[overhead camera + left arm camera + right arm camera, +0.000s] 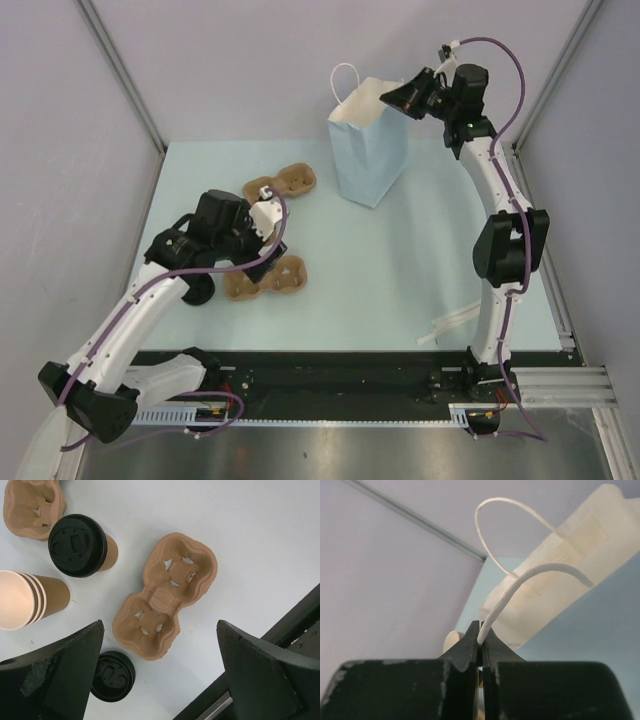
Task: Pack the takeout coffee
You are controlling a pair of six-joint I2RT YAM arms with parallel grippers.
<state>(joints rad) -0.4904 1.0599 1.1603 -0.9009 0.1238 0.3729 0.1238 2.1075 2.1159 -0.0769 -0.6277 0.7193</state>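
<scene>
Closest in, my left fingers [75,665] stand wide with nothing between them. They hover over a two-cup pulp carrier [165,597] that lies flat not far from the near edge of the surface [260,525]. A loose black lid [114,676] rests just beside the carrier's end, partly hidden under one finger.

Past the carrier sits the takeout coffee [80,545], a kraft cup with its black lid on. It is in the left half of the surface, between this carrier and a second carrier [32,502] farther back. The coffee is outside my left span, off to one side and apart from both fingers. A stack of lidless cups [30,597] is just beside it, and I cannot tell whether they touch. I judge that reaching in this wide could knock that stack or close on the wrong cup. A squeeze too high might pop the lid, and one too hard would crush the paper wall.

Farthest off, by the far edge, my right fingers [480,645] are pressed together on one white cord handle [550,567] of the blue paper bag [368,140]. The other handle [502,499] loops free. The coffee is well apart from these fingers. Only the tips pinch that thin cord, so I think it could slide out. A careless tug could also tip or drag the light bag.
</scene>
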